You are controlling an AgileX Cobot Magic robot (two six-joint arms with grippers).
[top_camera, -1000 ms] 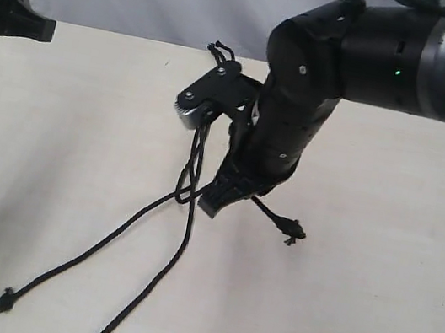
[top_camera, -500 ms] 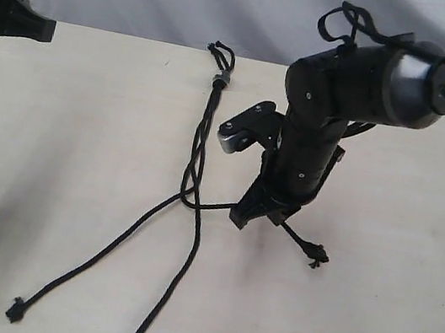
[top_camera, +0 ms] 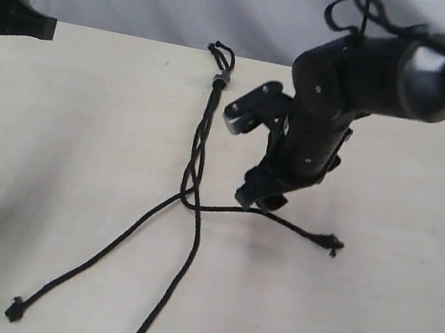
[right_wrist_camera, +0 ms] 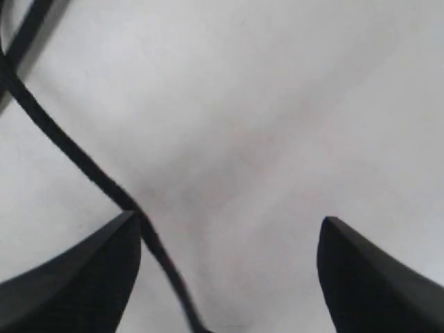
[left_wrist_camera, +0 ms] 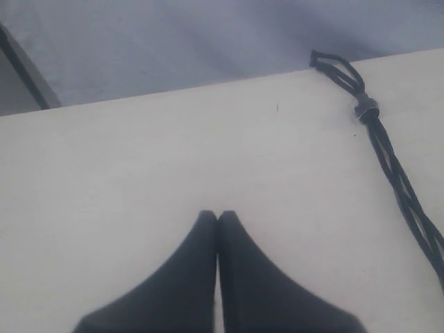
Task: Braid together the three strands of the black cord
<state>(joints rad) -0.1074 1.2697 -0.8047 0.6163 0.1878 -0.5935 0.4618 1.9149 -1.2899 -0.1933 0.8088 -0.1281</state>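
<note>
Black cord [top_camera: 212, 105] braiding looks only partly done. The right arm's fingers [top_camera: 256, 196] are spread wide and grip nothing. They hang low over the pale surface [top_camera: 366, 327], and in the right wrist view one strand [right_wrist_camera: 76, 156] lies loose beneath them, passing close by one finger without being pinched. In the exterior view that strand leaves the crossing point just beside the fingers and runs flat toward the right arm's side, ending in a knotted tip [top_camera: 333, 247]. The left arm's fingers [left_wrist_camera: 208, 239] are pressed together on nothing, above bare surface and apart from the cord. The cord's end loops [left_wrist_camera: 333, 66] and grey band [left_wrist_camera: 365, 109] show off to one side in that wrist view. The cord itself lies lengthwise down the middle of the surface, with the loops at the far edge and the band just below them. Below the band comes a stretch where the three strands [top_camera: 196, 162] wind loosely around one another. Past the crossing they fan apart: one trails to a second tip [top_camera: 13, 310] on the left arm's side and another runs off the near edge. I judge the plaited part to cover under half the length, so repeated crossings down to the tips are left.
</note>
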